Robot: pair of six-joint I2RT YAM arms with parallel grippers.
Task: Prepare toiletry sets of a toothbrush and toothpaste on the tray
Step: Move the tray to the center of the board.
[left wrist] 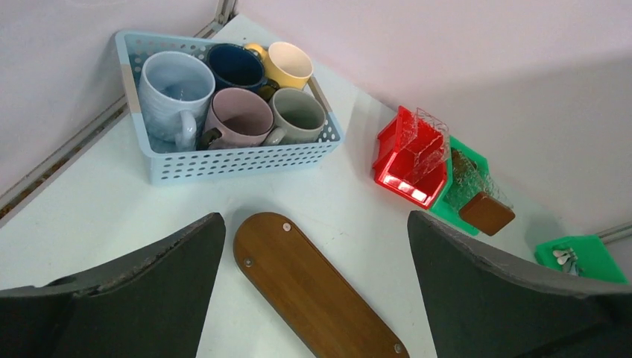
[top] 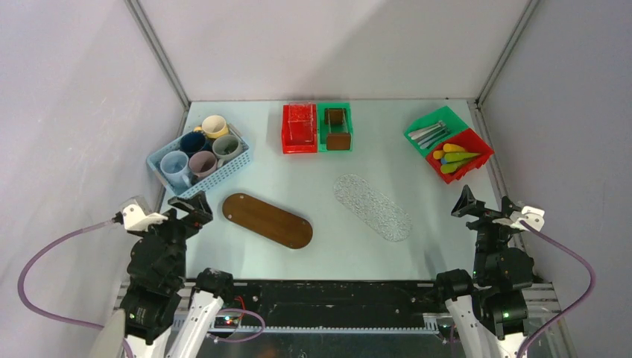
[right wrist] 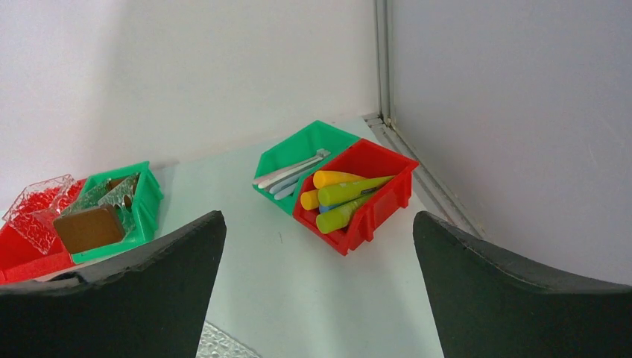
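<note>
Both pincers gape wide, empty, touching nothing: left gripper [top: 190, 203] by the wooden tray [top: 267, 220], right gripper [top: 468, 204] near the glass tray [top: 373, 206]. Toothbrushes [top: 428, 134] lie in the far-right green bin [top: 441, 114], tubes [top: 452, 158] in the adjoining red bin [top: 481, 146].

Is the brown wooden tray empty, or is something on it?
Empty: the wooden tray shows only bare wood; the toothbrushes and tubes lie far from it.

Clear tray [right wrist: 223, 346] mostly beyond bottom edge
</note>
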